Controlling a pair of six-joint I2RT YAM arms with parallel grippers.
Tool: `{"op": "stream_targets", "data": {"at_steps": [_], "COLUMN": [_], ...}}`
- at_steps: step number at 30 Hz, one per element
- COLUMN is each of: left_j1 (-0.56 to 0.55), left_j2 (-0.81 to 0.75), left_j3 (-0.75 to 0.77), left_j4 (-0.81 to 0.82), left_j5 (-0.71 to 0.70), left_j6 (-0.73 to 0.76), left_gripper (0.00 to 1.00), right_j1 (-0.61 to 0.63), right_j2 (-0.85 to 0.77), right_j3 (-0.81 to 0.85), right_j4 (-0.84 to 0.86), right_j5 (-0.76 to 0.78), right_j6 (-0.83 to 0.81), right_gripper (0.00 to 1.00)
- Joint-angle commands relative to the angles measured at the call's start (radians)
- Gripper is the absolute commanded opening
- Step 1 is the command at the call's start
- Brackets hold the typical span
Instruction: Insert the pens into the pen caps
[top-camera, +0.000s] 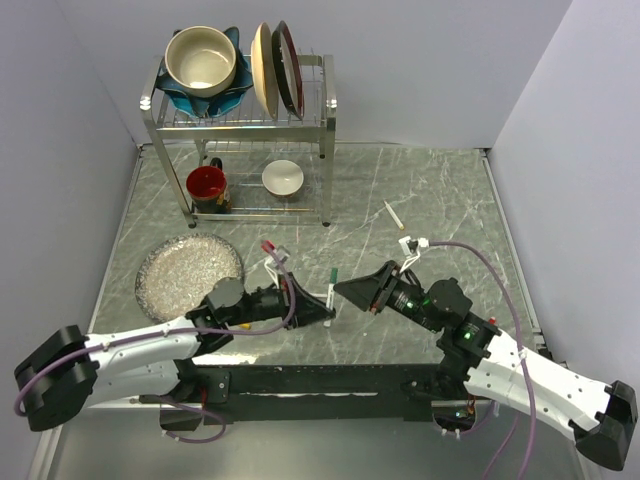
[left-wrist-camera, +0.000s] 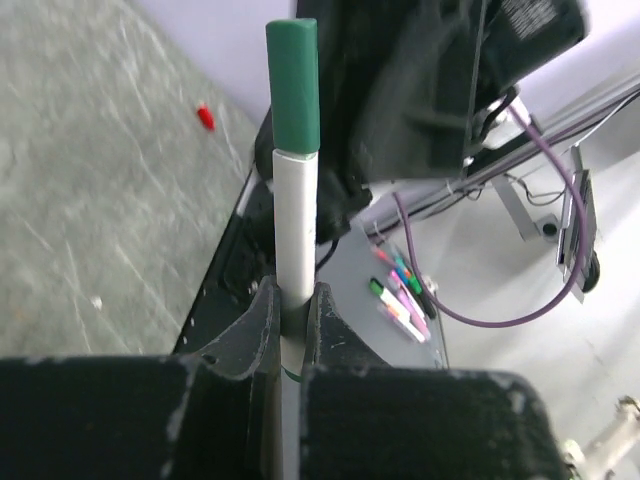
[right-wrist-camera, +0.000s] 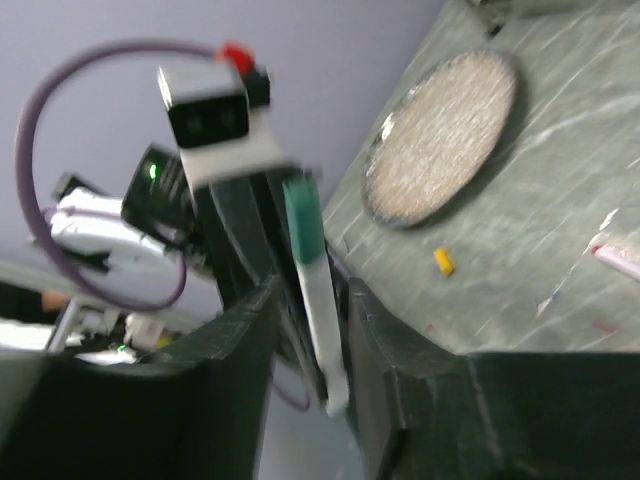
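1. Fingers of my left pincer (left-wrist-camera: 292, 300) are clamped together on the white barrel of a pen (left-wrist-camera: 297, 220), low on its length, and hold it off the worktop (top-camera: 440, 200).
2. That pen stands up out of the grip, and the green cap (left-wrist-camera: 294, 85) sits on its upper end, flush against the barrel.
3. My right pincer (right-wrist-camera: 310, 300) faces the left one above the middle of the near edge. Its fingers are apart, one on each side of the same pen, and a gap shows between each finger and the barrel. It grips nothing.
4. From the right wrist, the capped end rises above my two fingers and the bare barrel hangs between them, slightly tilted.
5. From above, the two pincer tips almost meet, with the pen upright between them.
6. A second pen (top-camera: 394, 214) lies flat toward the far right of the worktop, well apart from both pincers.
7. The red cap (left-wrist-camera: 205, 117) lies loose on the worktop, away from my left pincer.
8. The yellow cap (right-wrist-camera: 444, 261) lies on the worktop just beside the rim of the silvery plate (right-wrist-camera: 445, 135), near the left edge.
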Motion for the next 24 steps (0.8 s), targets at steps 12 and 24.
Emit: {"op": "stream_targets", "data": {"at_steps": [12,24], "left_j1": [0.007,0.007], "left_j2": [-0.137,-0.245], "left_j3": [0.0,-0.003], "left_j4": [-0.01,-0.138], "left_j5": [0.023,0.127], "left_j6": [0.143,0.195], "left_gripper": [0.01,0.01], "right_j1": [0.026,0.028], "right_j2": [-0.01,0.139], "right_j3": [0.229,0.379], "right_j4": [-0.178,-0.143], "right_j5": [-0.12,-0.167], "right_j6": [-0.188,-0.317], "right_gripper": [0.77,0.7]}}
